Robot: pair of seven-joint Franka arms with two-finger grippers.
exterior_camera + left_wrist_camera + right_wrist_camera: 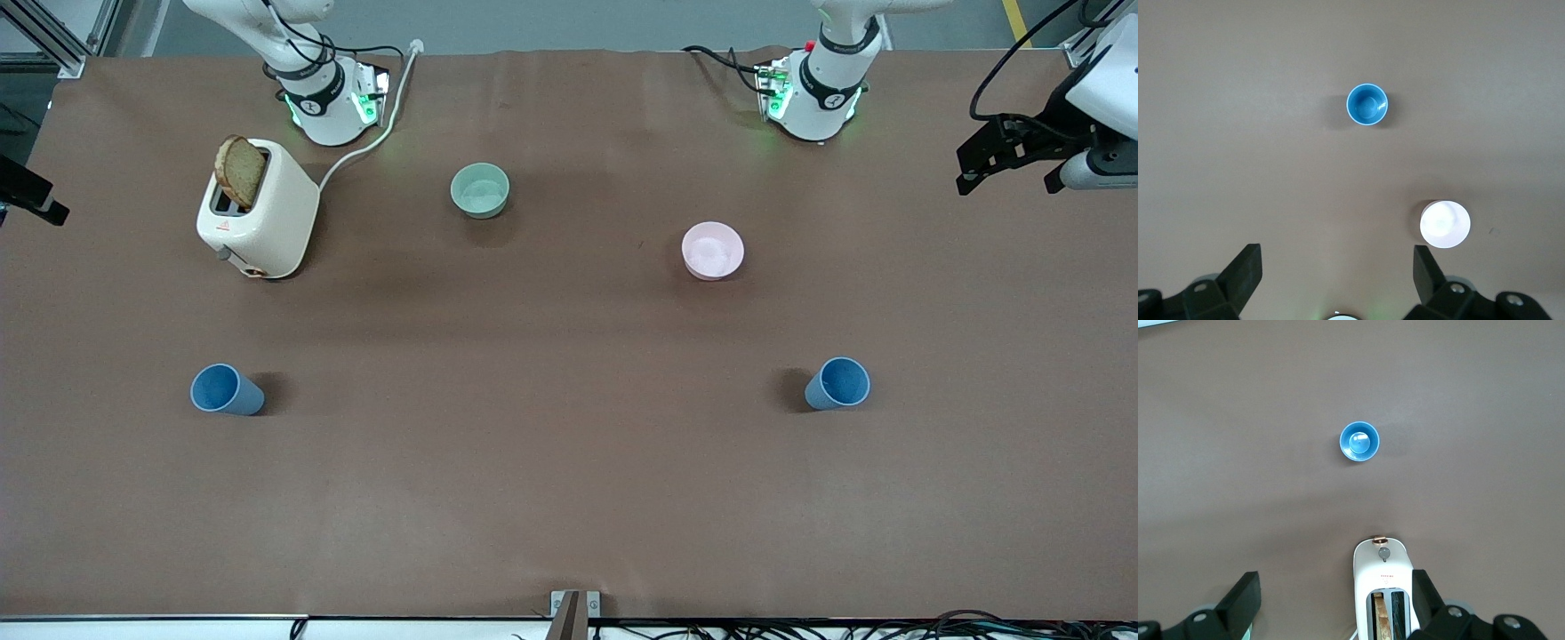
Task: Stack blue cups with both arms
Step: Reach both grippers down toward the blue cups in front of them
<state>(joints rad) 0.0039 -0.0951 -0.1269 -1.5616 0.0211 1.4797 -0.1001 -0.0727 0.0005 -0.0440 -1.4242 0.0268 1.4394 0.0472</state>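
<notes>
Brown tabletop, two blue cups upright and well apart, one (227, 389) at the right arm's end, one (838, 383) at the left's, each below its own arm's wide-open, empty gripper, left (1337, 272), right (1335, 595), the right one cropped to fingertips, arms largely out of frame.
</notes>
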